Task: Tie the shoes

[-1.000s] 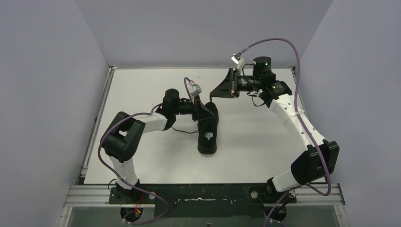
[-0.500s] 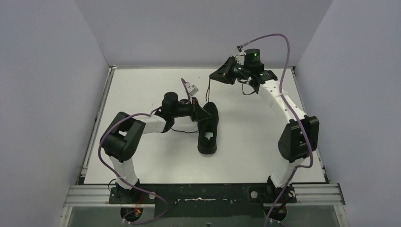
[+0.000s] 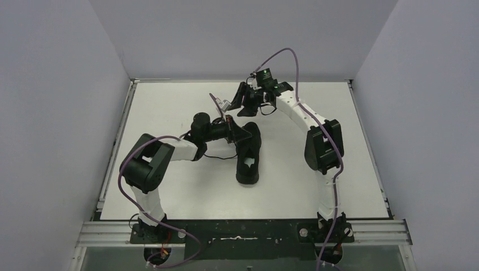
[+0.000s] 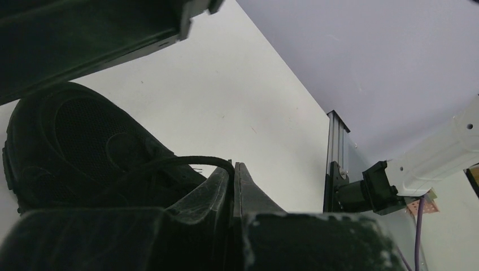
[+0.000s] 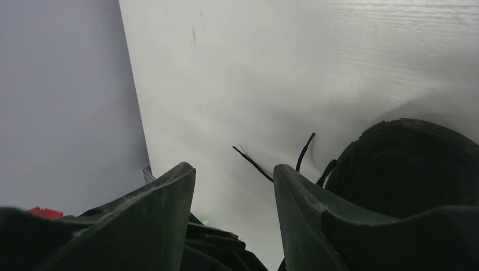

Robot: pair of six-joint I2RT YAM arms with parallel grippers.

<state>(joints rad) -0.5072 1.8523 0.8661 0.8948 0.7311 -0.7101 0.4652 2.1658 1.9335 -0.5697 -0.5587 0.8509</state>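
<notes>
The left claw (image 4: 233, 171), two matte black wedge-shaped fingers, is pinched shut on a thin black lace (image 4: 169, 160). The lace arches over from the mesh-textured, all-black low sneaker (image 3: 248, 161), which lies just to that claw's right on the smooth white tabletop (image 3: 169, 107). Beyond the sneaker's rounded toe, the right claw (image 5: 234, 168) stands open, holding nothing.

We had the top view looking down from above and behind the arms, far enough off to take in the whole table (image 3: 169, 186). Our left wrist view sat low and close. It faced across the shoe (image 4: 85, 141) at frame left. Our right wrist view looked down past its fingers (image 5: 152, 226), with the shoe at lower right. All three shared the shoe.
</notes>
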